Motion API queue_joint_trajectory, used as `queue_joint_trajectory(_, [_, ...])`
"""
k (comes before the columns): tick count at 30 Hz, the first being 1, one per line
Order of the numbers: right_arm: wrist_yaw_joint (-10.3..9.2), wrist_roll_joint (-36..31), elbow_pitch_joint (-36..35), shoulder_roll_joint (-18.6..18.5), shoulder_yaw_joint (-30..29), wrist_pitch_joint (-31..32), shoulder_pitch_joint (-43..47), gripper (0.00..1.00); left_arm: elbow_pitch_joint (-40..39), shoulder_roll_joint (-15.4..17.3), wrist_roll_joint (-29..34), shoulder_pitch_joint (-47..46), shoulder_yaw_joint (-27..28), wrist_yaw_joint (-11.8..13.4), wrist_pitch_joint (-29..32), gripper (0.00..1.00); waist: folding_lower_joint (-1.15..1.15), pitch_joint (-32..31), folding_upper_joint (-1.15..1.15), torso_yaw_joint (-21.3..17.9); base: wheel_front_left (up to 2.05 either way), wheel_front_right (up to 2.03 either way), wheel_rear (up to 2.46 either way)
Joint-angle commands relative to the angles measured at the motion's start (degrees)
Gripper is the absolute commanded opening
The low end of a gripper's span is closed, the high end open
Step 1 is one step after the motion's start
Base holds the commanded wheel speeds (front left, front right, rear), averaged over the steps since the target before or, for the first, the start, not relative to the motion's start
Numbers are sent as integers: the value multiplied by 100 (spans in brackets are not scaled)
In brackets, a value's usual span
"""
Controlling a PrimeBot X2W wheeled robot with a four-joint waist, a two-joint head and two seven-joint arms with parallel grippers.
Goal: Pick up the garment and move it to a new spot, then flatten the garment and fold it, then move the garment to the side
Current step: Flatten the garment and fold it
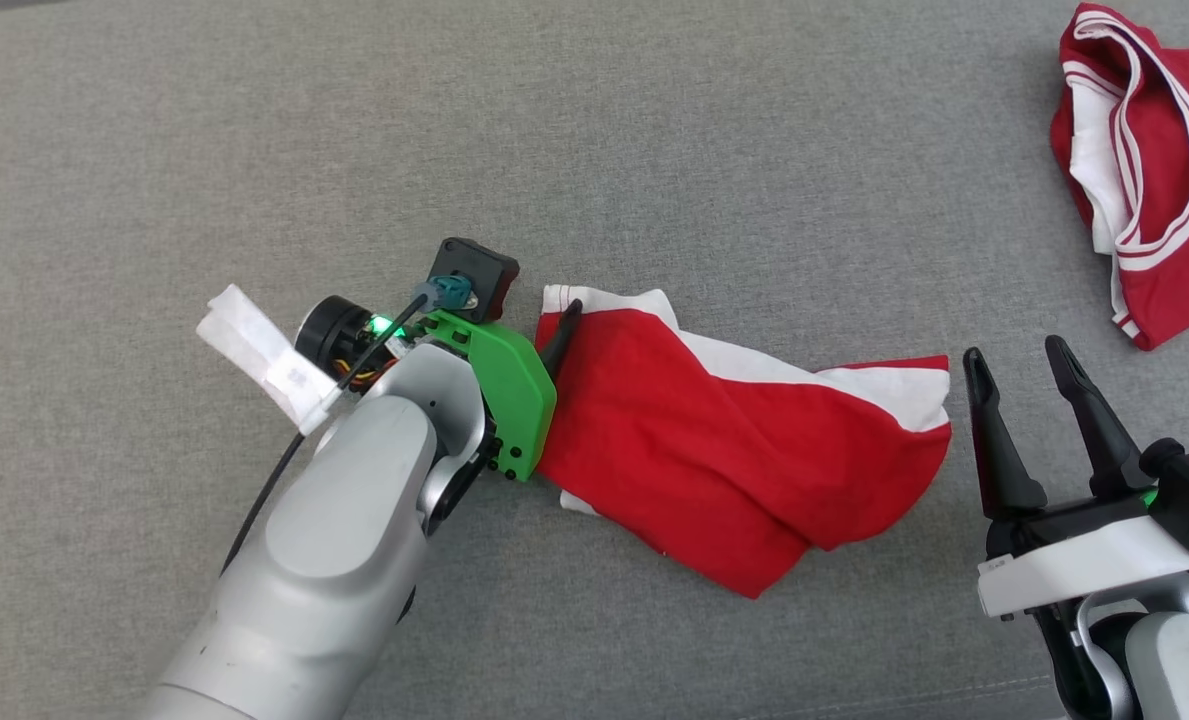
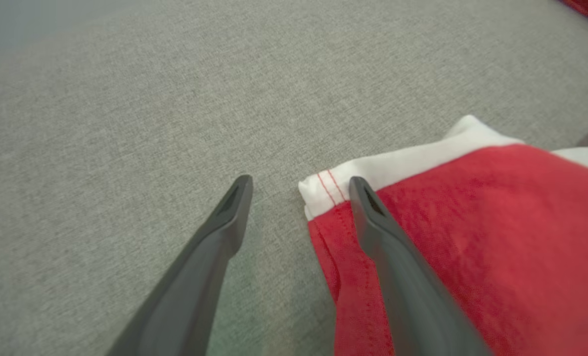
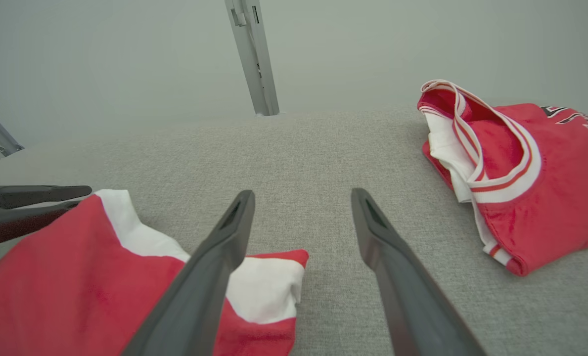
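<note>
Red-and-white garment [image 1: 744, 450] lies crumpled on grey surface [image 1: 594, 150]; L gripper [image 2: 299, 182] spread astride its corner, R gripper [image 1: 1014, 352] spread just beside it.

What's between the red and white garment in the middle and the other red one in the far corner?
Bare grey surface lies between the garment and the other garment, per the head view; the open right gripper points into that gap.

Illumination is bright, even and diffuse. Shadows on the grey surface [image 1: 654, 150] are faint and soft-edged. The head view is sharp. The left wrist view blurs along the left gripper [image 2: 299, 179] and toward its corners.
</note>
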Motion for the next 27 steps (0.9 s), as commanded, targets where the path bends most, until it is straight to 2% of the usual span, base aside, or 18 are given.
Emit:
queue_joint_trajectory(1, [-3,29,26,1,-31,-37,-55,100,125,13,-73,-157,-90,-27,42,100,0,73,0,-75,0,0,0])
queue_joint_trajectory(2, [-3,31,40,-4,-37,-37,-65,100,234,17,-78,-205,-158,-33,93,100,0,81,0,-83,0,0,0])
queue_joint_trajectory(4, [-3,29,78,-16,-57,-21,-91,100,409,35,-136,-295,-386,-37,183,85,0,102,0,-101,0,0,0])
queue_joint_trajectory(5, [-3,36,97,-18,-63,-4,-107,100,491,65,-159,-323,-543,-39,231,59,0,112,0,-110,0,0,0])
queue_joint_trajectory(8, [-3,37,187,-64,-111,86,-128,100,667,147,-215,-387,-978,-41,295,34,0,137,0,-121,0,0,0])
queue_joint_trajectory(9, [-3,38,221,-98,-98,129,-136,100,735,190,-229,-410,-1139,-42,315,5,0,141,0,-122,0,0,0])
queue_joint_trajectory(10, [-3,35,246,-126,-80,169,-145,100,789,221,-265,-416,-1241,-42,316,0,0,144,0,-123,0,0,0])
queue_joint_trajectory(17, [-3,288,468,-469,231,887,-230,100,944,299,-555,-454,-1663,-39,-14,0,0,112,0,-58,0,0,0])
queue_joint_trajectory(24, [-3,591,527,-694,589,1369,-355,100,1094,269,-709,-513,-1759,-25,-401,0,0,72,0,106,0,0,0])
queue_joint_trajectory(25, [-3,665,542,-718,653,1442,-371,62,1115,261,-742,-503,-1759,-24,-470,0,0,59,0,121,0,0,0])
queue_joint_trajectory(26, [-3,702,555,-739,683,1467,-378,40,1132,259,-759,-494,-1755,-24,-532,0,0,48,0,130,0,0,0])
queue_joint_trajectory(27, [-3,804,565,-739,722,1500,-398,0,1142,255,-779,-486,-1732,-24,-644,0,0,34,0,142,0,0,0])
